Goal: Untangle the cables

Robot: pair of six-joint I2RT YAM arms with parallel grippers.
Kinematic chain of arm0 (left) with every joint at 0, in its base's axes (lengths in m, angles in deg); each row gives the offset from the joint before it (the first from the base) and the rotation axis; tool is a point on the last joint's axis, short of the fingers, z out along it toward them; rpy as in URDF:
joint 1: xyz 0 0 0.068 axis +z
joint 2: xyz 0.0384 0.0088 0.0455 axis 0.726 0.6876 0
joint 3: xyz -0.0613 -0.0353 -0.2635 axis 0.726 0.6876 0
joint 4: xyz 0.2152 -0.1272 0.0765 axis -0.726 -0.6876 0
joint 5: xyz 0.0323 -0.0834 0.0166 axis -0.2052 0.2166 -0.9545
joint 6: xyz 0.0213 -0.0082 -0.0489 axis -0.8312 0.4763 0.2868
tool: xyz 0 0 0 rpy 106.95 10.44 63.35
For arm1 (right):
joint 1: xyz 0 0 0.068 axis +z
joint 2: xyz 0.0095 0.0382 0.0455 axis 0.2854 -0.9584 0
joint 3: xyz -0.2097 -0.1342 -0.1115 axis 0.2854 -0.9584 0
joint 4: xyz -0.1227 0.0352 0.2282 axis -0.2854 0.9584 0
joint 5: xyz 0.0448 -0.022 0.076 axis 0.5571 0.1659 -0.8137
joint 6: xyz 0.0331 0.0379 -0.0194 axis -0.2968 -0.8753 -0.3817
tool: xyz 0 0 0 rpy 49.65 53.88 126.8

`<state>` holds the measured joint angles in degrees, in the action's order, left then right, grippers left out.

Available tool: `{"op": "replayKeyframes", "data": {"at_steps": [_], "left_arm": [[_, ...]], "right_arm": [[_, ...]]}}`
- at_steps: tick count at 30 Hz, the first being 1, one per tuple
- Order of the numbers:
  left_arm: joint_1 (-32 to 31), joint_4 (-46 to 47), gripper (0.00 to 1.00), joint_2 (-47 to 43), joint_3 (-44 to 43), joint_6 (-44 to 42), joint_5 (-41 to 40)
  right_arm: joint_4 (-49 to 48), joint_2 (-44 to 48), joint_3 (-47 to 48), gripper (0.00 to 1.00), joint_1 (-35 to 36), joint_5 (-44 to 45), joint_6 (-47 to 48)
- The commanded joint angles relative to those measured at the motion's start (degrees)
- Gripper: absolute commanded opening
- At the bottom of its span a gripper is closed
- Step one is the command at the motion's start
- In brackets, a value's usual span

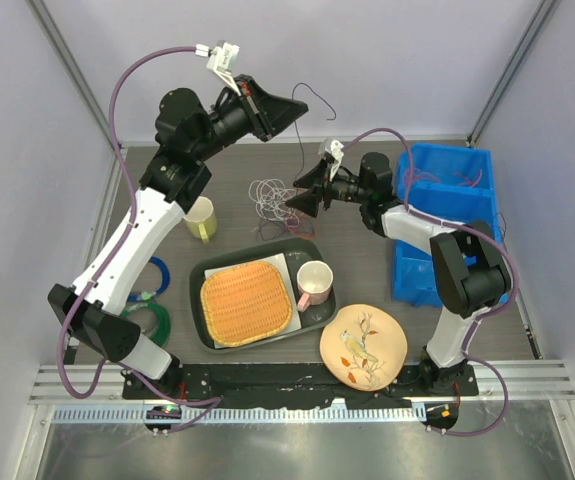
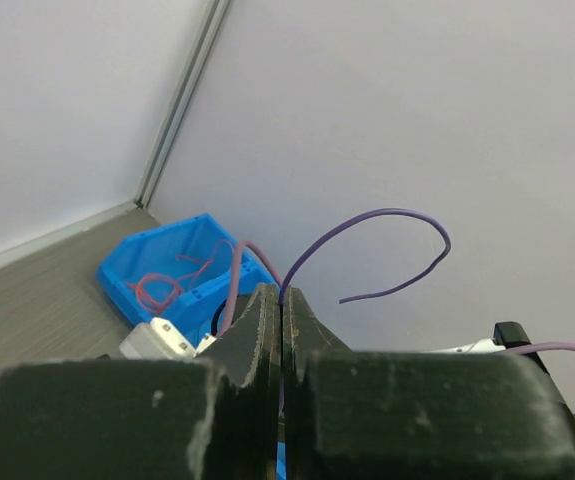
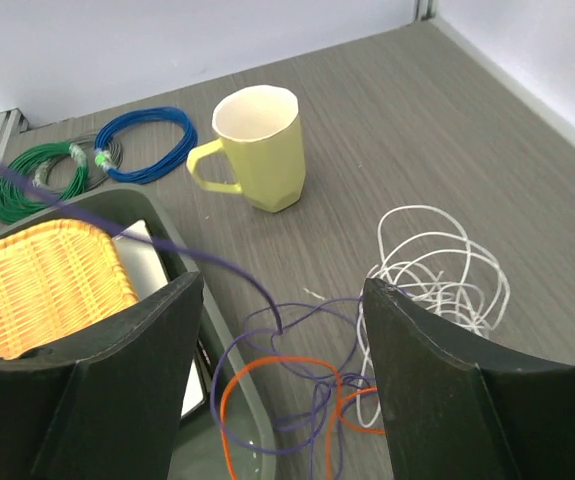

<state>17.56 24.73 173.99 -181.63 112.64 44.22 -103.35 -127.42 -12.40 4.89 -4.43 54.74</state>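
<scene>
Between the fingers of the right gripper (image 3: 279, 295), which stand wide apart and pinch nothing, and just below them, the cables (image 3: 357, 340) lie on the table (image 3: 387, 120) as one loose bunch. Purple and orange loops (image 3: 235, 385) cross under the gap, and white loops (image 3: 437, 270) spread just past one finger. A purple strand (image 3: 117, 215) leaves the bunch and climbs out of the wrist view.

Well above and apart from the bunch, the left gripper (image 2: 282, 300) is pressed tight on what is probably that same purple strand, whose free end curls in the air beyond the fingertips.

I judge the work partly done at most. One wire is lifted but not drawn free, and the white, orange and remaining purple loops are knotted together.

Just beside the bunch runs the rim of a dark tray (image 3: 172, 262) holding a wicker mat (image 3: 37, 290). The orange loop seems to lie over that rim and could snag there. Farther out stands a yellow mug (image 3: 262, 150), near enough to catch a swinging wire. Beyond it lie a blue ring (image 3: 147, 145) and a green ring (image 3: 42, 180), well clear. Past the left gripper sits a blue bin (image 2: 127, 260) with some reddish wire in it.
</scene>
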Motion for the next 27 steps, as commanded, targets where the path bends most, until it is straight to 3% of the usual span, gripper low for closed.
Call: {"op": "replayKeyframes", "data": {"at_steps": [1,6,8,9,13,19,20,23,24,25,27], "left_arm": [[-0.2,-0.5,0.0,-2.4,-1.9,-1.0,1.1],[-0.2,-0.3,0.0,-3.6,-0.8,-1.2,1.2],[-0.1,0.0,0.0,-4.3,0.2,-1.5,0.7],[-0.1,-0.1,0.0,-5.1,0.6,-2.3,0.1],[-0.1,-6.1,0.0,-8.9,3.2,-6.6,-6.0],[-0.1,-9.6,0.03,-16.6,20.4,-7.6,-21.2],[0.0,-10.1,0.07,-17.2,24.3,-7.5,-23.5],[0.1,-10.6,0.58,-16.8,30.6,-10.1,-25.2],[0.1,-10.8,0.85,-16.6,31.7,-10.4,-24.2],[0.0,-11.1,0.97,-16.2,32.5,-11.1,-23.4],[0.0,-12.5,1.0,-14.9,33.8,-12.1,-22.5]], "right_arm": [[2.1,-0.2,1.7,0.7,2.2,1.5,3.8],[-2.8,-0.2,0.4,0.59,2.7,3.8,0.7],[-3.2,-1.0,1.9,0.14,2.7,2.2,-0.9],[1.4,-1.3,3.0,0.01,2.7,2.3,-0.1],[11.7,0.2,6.0,0.01,2.7,11.0,4.2],[23.8,8.4,8.4,0.01,2.0,31.3,4.6],[25.9,9.3,8.9,0.01,1.7,37.8,3.9],[29.5,12.9,10.4,0.01,-0.7,44.7,-1.5],[30.6,14.2,11.2,0.01,-1.7,44.8,-4.4],[32.0,14.9,12.4,0.01,-3.9,44.6,-5.7],[36.3,16.1,16.3,0.01,-5.9,44.7,-7.7]]}}
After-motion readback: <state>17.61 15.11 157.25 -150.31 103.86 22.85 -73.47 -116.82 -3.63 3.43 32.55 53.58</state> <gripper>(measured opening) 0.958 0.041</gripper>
